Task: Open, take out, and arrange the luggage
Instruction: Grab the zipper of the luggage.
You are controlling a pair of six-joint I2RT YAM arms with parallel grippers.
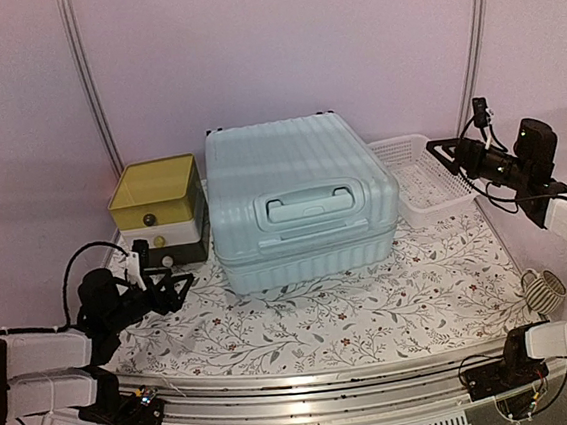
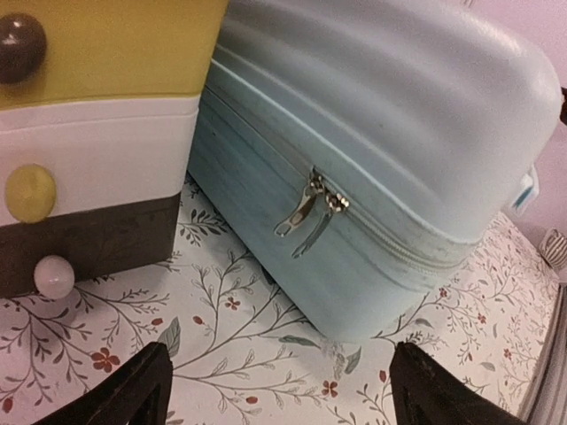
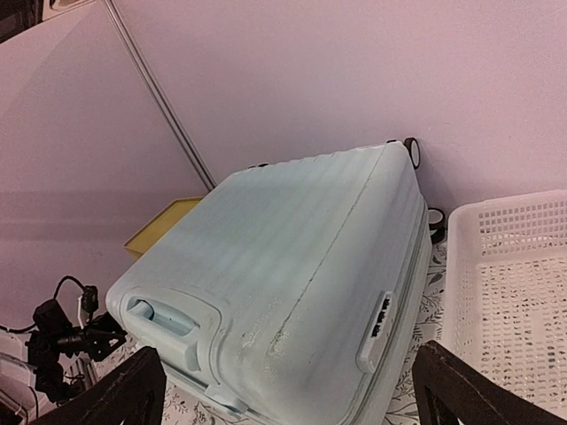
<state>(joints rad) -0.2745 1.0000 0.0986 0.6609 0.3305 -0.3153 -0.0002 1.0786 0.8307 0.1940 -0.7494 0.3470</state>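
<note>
Mint-blue hard plastic: the suitcase lies flat and closed in the middle of the table on a flowered cloth, its moulded handle facing the front. A small drawer box with a yellow top stands just beside it on the left. A white lattice basket sits just beside it on the right.

The step in hand looks like unzipping. Two metal zip pulls hang together on the suitcase's left side, near the front corner. To do this well, the fingers should narrow before closing in and pinch one pull only, since both are thin and lie close against the shell. The pull should then run along the zip line rather than away from it. The other arm could press on the lid so the suitcase does not slide.

The left gripper sits low over the cloth, near that corner but not touching the suitcase. It points at the zip, with its fingers spread wide and nothing between them. The right gripper is raised above the basket and pointed almost level toward the suitcase, also spread wide and holding nothing.
</note>
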